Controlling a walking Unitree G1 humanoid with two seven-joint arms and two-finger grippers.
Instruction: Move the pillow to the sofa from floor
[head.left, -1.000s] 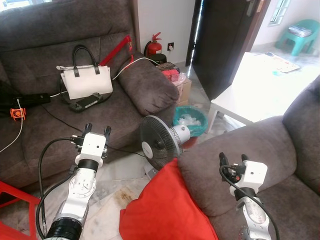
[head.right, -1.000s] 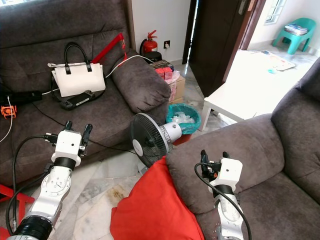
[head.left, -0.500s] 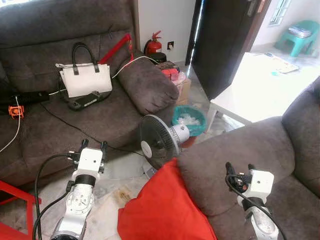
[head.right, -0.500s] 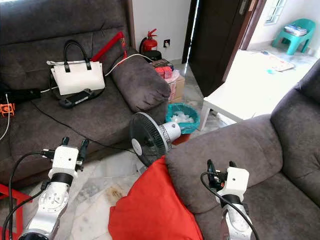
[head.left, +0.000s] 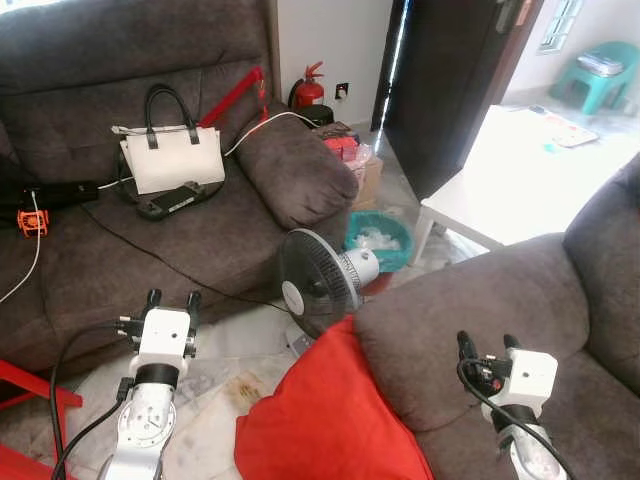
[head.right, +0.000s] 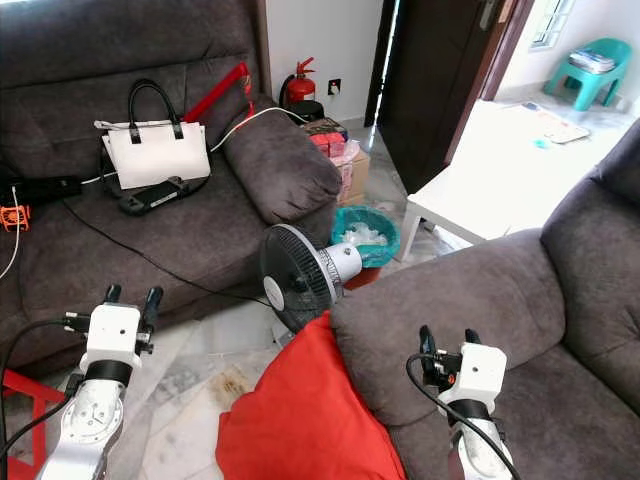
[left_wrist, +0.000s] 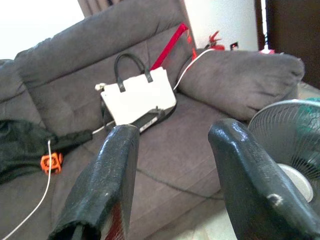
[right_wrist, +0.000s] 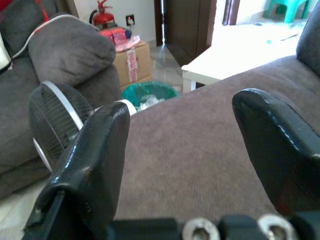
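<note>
Your left gripper (head.left: 170, 299) hangs low over the tiled floor (head.left: 225, 350) with its two black fingers spread and nothing between them. Your right gripper (head.left: 487, 345) sits above the arm of the near sofa (head.left: 470, 290), fingers likewise spread and empty. Neither one touches the pillow (head.left: 335, 420).

The red pillow lies between the two grippers and below them, on the floor, leaning against the near sofa's arm. It is closer to your right gripper, off to its left and lower down; your left gripper is well apart from it across bare tile.

Just beyond the pillow's upper corner stands a small fan (head.left: 318, 281), its grille near or perhaps touching the fabric; you cannot tell which from here. Farther out from your left gripper are the other sofa (head.left: 200, 240), a black cable (head.left: 140, 250) trailing over its seat, and a white handbag (head.left: 170, 160).

Watch these risks, by my judgement. If you sweep the right arm down and inward, it could drag along the sofa arm. If you lift the pillow by its upper corner, it may knock the fan over. A one-sided pinch on soft fabric could slip, so bring both grippers in. Placing it on the far sofa risks snagging the cable.
</note>
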